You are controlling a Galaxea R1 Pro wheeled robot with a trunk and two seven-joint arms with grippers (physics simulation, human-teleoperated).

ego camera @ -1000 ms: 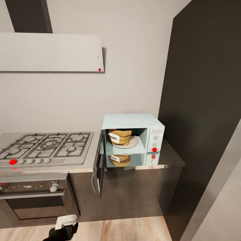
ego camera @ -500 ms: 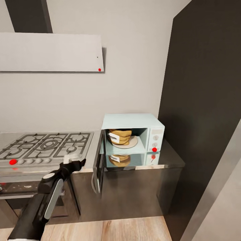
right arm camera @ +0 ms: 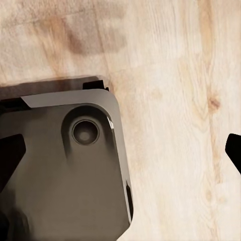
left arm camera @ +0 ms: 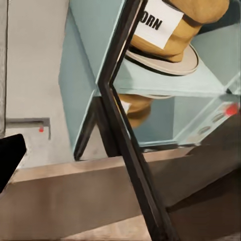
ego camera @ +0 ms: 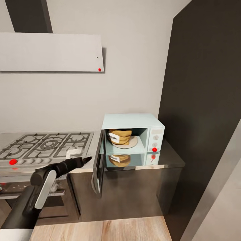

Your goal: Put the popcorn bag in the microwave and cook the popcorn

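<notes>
Left claw [ego camera: 87, 159]: near edge of the surface, just left of the microwave door; black tips look pressed together in head view, can't tell for sure.
Right claw [right arm camera: 120, 145]: over pale wood floor [right arm camera: 170, 75] w/ a dark grey robot part below; fingers at frame edges, spread wide.
Door [ego camera: 99, 162]: swung open toward robot, edge-on, left of microwave cavity.
Microwave [ego camera: 134, 121]: mint-blue, on the surface [ego camera: 174, 160], right of gas hob [ego camera: 47, 145].
Popcorn bag [ego camera: 119, 136]: inside microwave, on the round plate [ego camera: 132, 143]; label reads "…ORN" in left wrist view [left arm camera: 159, 21].
</notes>
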